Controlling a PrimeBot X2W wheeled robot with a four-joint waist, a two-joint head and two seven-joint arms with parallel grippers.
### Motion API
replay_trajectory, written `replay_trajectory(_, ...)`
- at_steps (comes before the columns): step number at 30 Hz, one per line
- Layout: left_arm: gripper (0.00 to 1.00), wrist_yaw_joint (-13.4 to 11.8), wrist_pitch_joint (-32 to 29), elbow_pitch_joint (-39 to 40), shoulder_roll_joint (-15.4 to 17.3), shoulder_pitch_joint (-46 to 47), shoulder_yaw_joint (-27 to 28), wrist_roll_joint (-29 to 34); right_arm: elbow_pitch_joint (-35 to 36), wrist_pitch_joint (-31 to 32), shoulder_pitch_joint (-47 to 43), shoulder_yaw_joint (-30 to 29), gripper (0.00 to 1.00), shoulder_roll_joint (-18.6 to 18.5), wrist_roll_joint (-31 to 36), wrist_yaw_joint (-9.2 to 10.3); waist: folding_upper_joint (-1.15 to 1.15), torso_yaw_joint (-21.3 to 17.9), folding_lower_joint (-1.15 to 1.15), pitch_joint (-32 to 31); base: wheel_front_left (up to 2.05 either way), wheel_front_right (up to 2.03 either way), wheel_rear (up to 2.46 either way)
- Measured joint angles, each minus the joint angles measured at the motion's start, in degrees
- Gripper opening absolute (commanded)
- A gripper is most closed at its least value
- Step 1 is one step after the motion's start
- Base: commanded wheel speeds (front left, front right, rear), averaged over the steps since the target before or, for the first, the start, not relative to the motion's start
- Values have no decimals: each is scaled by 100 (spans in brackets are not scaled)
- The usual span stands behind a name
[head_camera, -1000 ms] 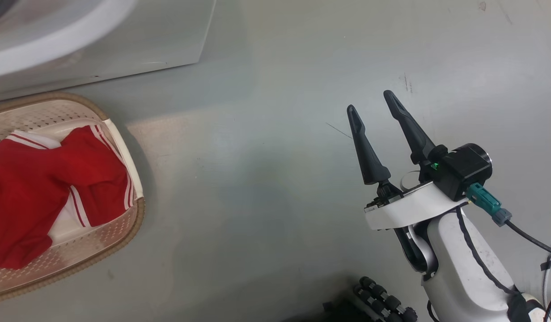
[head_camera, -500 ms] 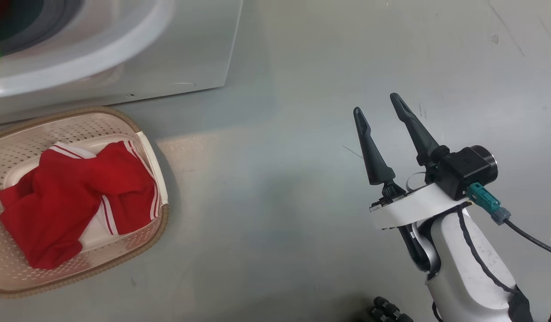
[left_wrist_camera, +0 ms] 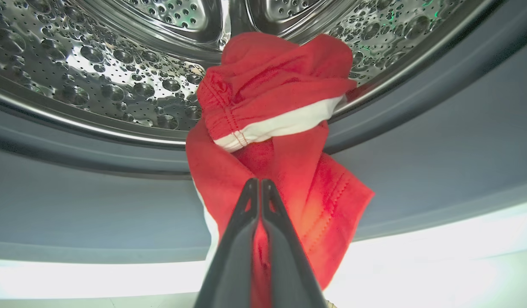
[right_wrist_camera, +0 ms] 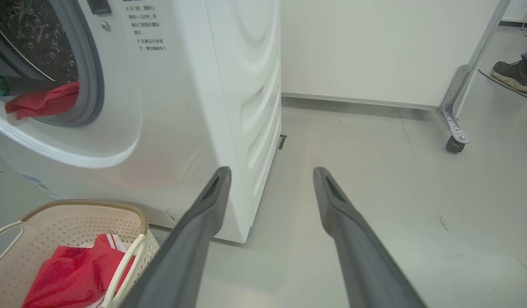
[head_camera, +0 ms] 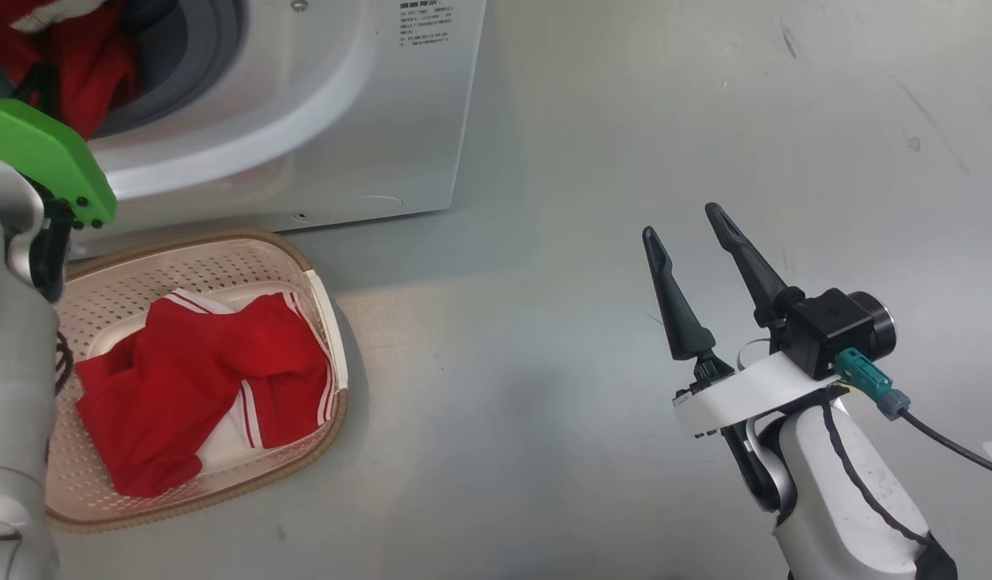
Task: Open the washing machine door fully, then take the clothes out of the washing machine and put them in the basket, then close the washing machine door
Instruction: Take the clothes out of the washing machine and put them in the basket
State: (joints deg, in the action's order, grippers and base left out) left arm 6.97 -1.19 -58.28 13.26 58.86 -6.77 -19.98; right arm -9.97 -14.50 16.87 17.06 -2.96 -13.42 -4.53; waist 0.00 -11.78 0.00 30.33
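A red garment [left_wrist_camera: 272,98] is hanging over the lip of the drum [left_wrist_camera: 96,77] of the washing machine [head_camera: 367,121], and the left gripper [left_wrist_camera: 257,185] is clamping its cloth. A second red garment [head_camera: 198,379] is lying in the basket [head_camera: 246,239], just beside the machine's front. The right gripper [head_camera: 681,221] is hovering over the floor [head_camera: 544,403], fingers spread, holding nothing.

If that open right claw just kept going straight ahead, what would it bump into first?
Probably the bare floor, or the white wall beyond; the right gripper points just past the washing machine, though depth is unclear.
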Motion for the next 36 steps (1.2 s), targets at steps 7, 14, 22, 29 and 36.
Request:
replay_trajectory(7, 0, 14, 243, -24, -73, -471, -207, -209, -115, -1, -152, -14, 100, -41, 37, -43, 0, 172, 0, -363, 0, 0, 0)
replay_trajectory(14, 0, 14, 494, -24, -120, -1000, -449, -360, -224, -1, -353, -10, 100, -45, 38, -71, 0, 341, 0, -782, 0, 0, 0)
replay_trajectory(22, 0, 14, 739, 47, -118, -1421, -599, -539, -297, 0, -503, -9, 100, -45, 38, -93, 0, 448, 0, -1121, 0, 0, 0)
replay_trajectory(29, 0, 14, 1136, 256, -60, -1718, -649, -668, -310, 0, -603, -31, 100, -43, 36, -96, 0, 526, 0, -1379, 0, 0, 0)
replay_trajectory(36, 0, 14, 1470, 579, 15, -1846, -649, -693, -313, 0, -716, -94, 100, -41, 30, -97, 0, 585, 0, -1544, 0, 0, 0)
